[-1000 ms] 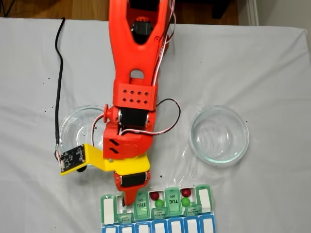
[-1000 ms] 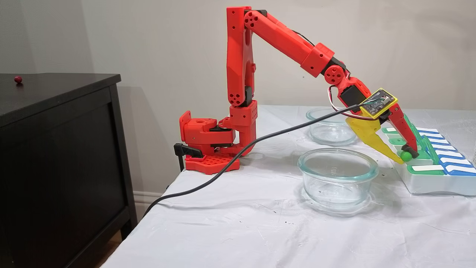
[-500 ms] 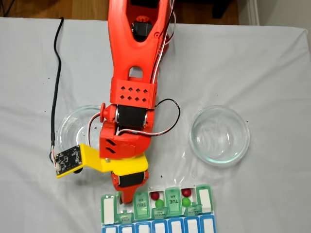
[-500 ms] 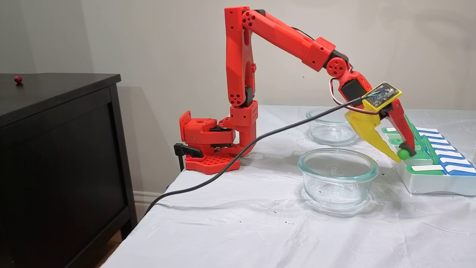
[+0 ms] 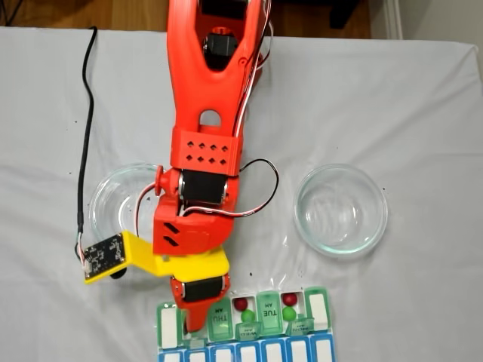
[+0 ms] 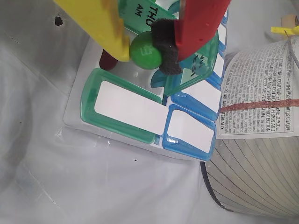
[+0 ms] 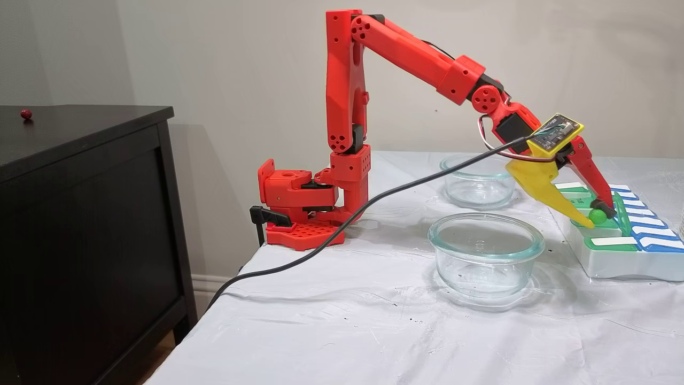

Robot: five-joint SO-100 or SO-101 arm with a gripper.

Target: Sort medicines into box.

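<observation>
My gripper (image 6: 152,46) is pinched on one green ball (image 6: 145,50), caught between my yellow finger (image 6: 100,21) and the dark pad of my red finger (image 6: 196,21). In the side fixed view the same ball (image 7: 597,216) hangs at my fingertips just above the near end of the pill box (image 7: 614,262).

In the wrist view a dark red ball (image 6: 108,60) lies in the open compartment directly under my yellow finger, beside the lid marked THU. The green lid (image 6: 122,106) next to it, at the end of the box, is down, and so are the blue lids (image 6: 189,130) in the row behind.

From the fixed view looking down, the pill box (image 5: 321,309) sits at the bottom edge of the white cloth (image 5: 423,113). Two open compartments to the right of my gripper each hold a pair: a dark red ball (image 5: 241,304) with a green ball (image 5: 247,316) below it, and a second dark red ball (image 5: 290,299) with a second green ball (image 5: 288,312). The TUE lid stands between those two compartments.

The glass dish (image 5: 341,209) on the right of that view has nothing in it. The other glass dish (image 5: 113,200) on the left is partly covered by my arm; the part I can see holds nothing. In the side view both dishes look bare as well, and a lone dark red ball (image 7: 25,114) rests on the black cabinet (image 7: 85,160), well apart from the table.
</observation>
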